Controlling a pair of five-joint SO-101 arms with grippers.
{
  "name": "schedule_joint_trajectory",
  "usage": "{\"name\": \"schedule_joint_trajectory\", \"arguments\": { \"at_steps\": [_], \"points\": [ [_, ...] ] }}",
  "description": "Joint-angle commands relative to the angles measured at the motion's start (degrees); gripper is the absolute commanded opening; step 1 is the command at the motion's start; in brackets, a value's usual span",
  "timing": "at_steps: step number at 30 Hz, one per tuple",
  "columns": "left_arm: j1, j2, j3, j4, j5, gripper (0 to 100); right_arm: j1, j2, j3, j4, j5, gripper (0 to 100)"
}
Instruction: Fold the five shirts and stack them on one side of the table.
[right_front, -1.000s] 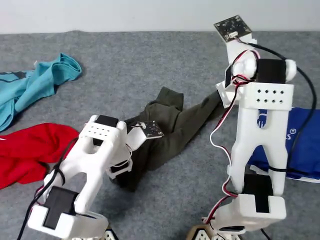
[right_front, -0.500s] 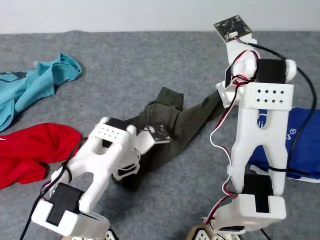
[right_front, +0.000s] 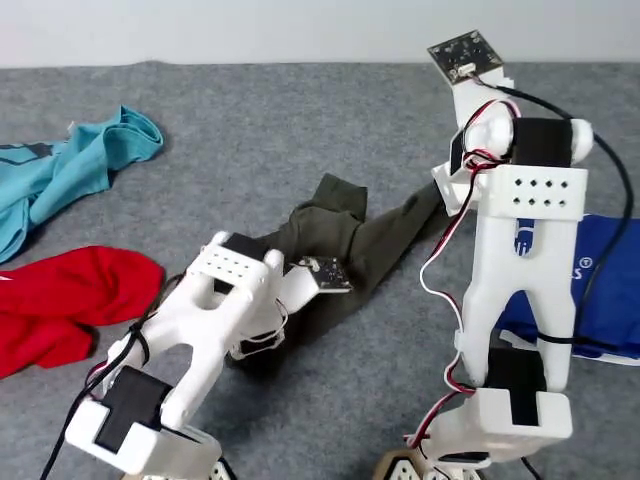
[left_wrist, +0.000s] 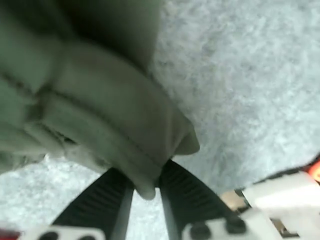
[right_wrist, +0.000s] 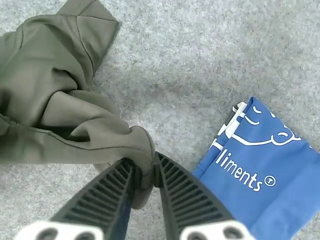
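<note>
- The olive shirt (right_front: 340, 235) lies crumpled mid-counter (right_front: 250, 120), stretched between both arms.
- Left jaws: pinching a folded hem at the olive shirt's near end. The left arm (right_front: 215, 300) covers that end in the high view.
- Right jaws: pinching a bunched fold at the olive shirt's far right end.
- The blue shirt (right_wrist: 260, 170) lies near the olive shirt, on its right, partly hidden by the right arm (right_front: 522, 250).
- The red shirt (right_front: 70, 295) and teal shirt (right_front: 70, 165) lie well apart from the olive shirt, on its left.

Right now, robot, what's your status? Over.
Jaws shut on green shirt: left gripper, right gripper. Shirt crumpled, strung between them. Nearby blue shirt lies apart.
</note>
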Motion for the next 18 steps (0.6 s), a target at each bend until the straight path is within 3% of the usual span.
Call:
{"name": "schedule_joint_trajectory", "arguments": {
  "at_steps": [1, 9, 18],
  "points": [
    [0.18, -2.2, -6.2, 5.27, 0.7, 2, 0.13, -3.03, -2.64, 2.24, 0.35, 1.0],
    [0.18, -2.2, -18.86, 12.92, 3.25, 3, 0.13, -3.03, -2.64, 2.24, 0.35, 1.0],
    [0.35, -1.58, -14.73, 7.03, 6.33, 10, 0.13, -3.03, -2.64, 2.24, 0.44, 1.0]
  ]
}}
